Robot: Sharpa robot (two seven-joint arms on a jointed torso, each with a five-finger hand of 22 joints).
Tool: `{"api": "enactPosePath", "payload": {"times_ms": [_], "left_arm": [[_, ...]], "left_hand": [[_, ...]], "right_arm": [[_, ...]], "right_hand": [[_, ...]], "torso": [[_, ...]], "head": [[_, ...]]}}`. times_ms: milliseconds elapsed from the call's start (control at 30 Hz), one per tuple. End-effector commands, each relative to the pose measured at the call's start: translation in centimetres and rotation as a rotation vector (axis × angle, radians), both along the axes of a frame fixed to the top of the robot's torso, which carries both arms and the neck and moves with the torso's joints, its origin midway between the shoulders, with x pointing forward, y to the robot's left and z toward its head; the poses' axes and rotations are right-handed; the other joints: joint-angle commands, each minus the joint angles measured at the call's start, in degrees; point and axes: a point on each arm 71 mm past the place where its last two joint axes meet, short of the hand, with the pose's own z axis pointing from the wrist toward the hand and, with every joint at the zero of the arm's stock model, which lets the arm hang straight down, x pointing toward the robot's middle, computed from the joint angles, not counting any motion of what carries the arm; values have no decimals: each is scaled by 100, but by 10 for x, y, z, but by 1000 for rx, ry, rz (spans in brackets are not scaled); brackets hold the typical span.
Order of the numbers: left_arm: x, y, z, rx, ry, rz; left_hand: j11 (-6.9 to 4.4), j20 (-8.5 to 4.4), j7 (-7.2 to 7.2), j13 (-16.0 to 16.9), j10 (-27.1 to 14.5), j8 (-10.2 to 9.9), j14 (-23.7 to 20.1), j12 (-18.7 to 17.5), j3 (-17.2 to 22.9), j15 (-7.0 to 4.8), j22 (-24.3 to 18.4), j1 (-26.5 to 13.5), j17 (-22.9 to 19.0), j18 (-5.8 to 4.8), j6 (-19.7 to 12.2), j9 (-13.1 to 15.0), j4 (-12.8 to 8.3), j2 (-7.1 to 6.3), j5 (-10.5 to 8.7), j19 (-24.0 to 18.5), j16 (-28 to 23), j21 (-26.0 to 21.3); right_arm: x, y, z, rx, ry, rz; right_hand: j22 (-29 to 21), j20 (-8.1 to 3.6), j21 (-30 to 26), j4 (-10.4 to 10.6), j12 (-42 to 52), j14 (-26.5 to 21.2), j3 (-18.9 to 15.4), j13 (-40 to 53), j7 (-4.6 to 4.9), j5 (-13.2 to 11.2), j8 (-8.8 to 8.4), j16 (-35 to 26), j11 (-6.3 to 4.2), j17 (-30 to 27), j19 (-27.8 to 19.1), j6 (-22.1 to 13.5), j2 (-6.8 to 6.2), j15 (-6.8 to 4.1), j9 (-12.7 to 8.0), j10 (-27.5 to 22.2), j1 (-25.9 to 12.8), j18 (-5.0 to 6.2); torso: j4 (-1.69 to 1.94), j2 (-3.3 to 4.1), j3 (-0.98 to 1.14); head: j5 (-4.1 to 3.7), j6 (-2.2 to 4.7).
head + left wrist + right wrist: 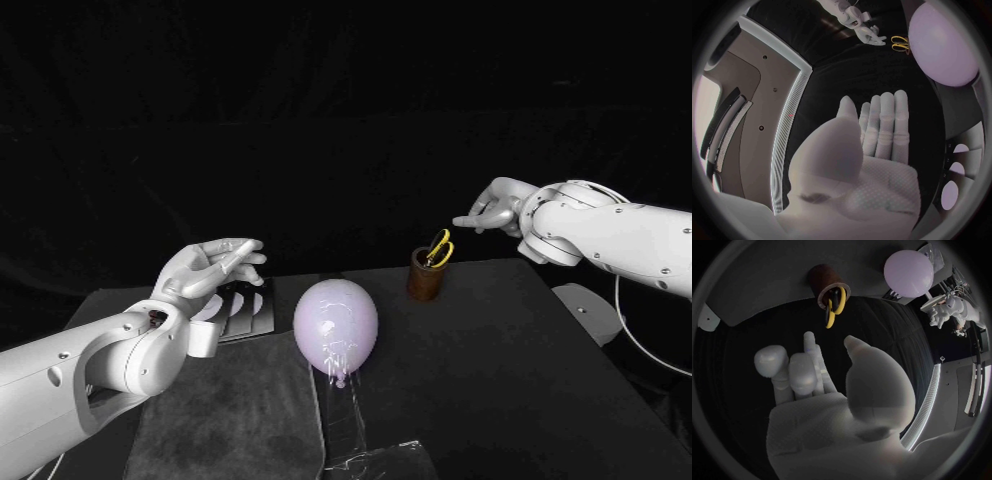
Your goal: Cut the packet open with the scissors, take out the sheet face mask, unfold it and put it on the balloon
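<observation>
Right hand [490, 215], empty and slack, hovers just above-right of the scissors [440, 248], upright handles-up in a brown cup [426, 285]. Right wrist: scissors lie ahead of its fingers [804, 377]. Left wrist: left hand [870, 172] flat, empty, well apart.

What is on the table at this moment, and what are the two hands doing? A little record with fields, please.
Balloon: pale lilac rubber balloon, at mid-table
Scissors: yellow-handled scissors, standing handles-up in a brown cylindrical holder beyond the balloon
Left hand: left hand raised, fingers apart, holding nothing, above a dark object with pale round spots
Right hand: right hand in the air close beside the scissor handles, holding nothing
Packet: cannot tell where it is
</observation>
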Motion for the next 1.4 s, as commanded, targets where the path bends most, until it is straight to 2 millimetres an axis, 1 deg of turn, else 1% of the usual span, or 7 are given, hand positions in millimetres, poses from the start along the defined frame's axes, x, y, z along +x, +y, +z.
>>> {"api": "enactPosePath", "payload": {"times_ms": [33,200,633,1133,1233,1333,1400], "left_arm": [[0,-2,2,-26,3,-12],[1,-1,2,-27,6,-8],[3,1,1,-32,15,-5],[3,1,0,-50,28,-24],[3,1,0,-53,29,-30],[3,0,0,-54,30,-34],[3,0,0,-55,30,-36]], "left_hand": [[4,31,20,12,-26,-30,27,0,-66,29,-40,7,-39,74,-23,13,-4,60,-4,8,-81,-59],[7,36,23,17,-29,-31,46,3,-100,31,-70,5,-64,76,-23,21,-2,77,-5,22,-135,-98],[13,42,31,25,-40,-37,78,4,-161,37,-123,13,-101,76,-31,34,-3,114,-5,51,-226,-166],[20,47,39,27,-66,-49,87,-3,-182,43,-163,75,-125,76,-53,42,-15,158,-4,68,-296,-219],[21,48,41,28,-75,-52,89,-6,-184,45,-176,103,-132,76,-57,45,-18,176,-3,74,-318,-235],[22,49,42,28,-79,-54,90,-7,-186,46,-181,113,-135,76,-60,46,-18,183,-3,76,-328,-243],[25,49,44,28,-84,-56,90,-9,-191,47,-187,117,-138,75,-64,47,-15,188,-4,78,-338,-251]], "right_arm": [[-1,3,-7,41,68,-41],[-3,11,-12,62,100,-22],[-7,25,-23,78,155,25],[-5,30,-34,73,179,47],[-5,31,-36,70,183,50],[-4,32,-38,63,184,50],[-4,33,-39,59,184,48]], "right_hand": [[41,10,4,20,-9,-12,-140,13,-7,4,-30,21,1,11,-14,-45,49,16,26,-35,-65,-17],[65,15,11,23,-9,-7,-310,22,-2,0,-41,53,7,25,-15,-60,155,20,61,-56,-131,-17],[78,20,14,10,-13,-8,-360,23,4,5,-50,61,12,17,-18,-71,218,26,78,-79,-81,-17],[164,28,41,-16,3,-14,-462,39,3,-37,-66,109,11,15,-16,-67,373,29,160,-91,383,-23],[191,24,52,-30,9,-13,-458,44,-4,-49,-66,127,6,21,-9,-55,429,25,182,-77,534,-25],[189,14,35,-88,7,-26,-372,48,-14,98,-79,123,-8,-16,-28,-46,556,13,216,-59,900,-19],[174,13,14,-100,2,-36,-284,44,-14,-117,-91,111,-10,-45,-45,-44,621,11,229,-58,1055,-16]], "torso": [[0,41,2],[4,47,1],[-3,48,8],[1,52,12],[4,52,11],[7,56,13],[13,61,18]], "head": [[-7,4],[8,6],[-5,-39],[-13,-72],[-10,-70],[-11,-63],[-11,-80]]}}
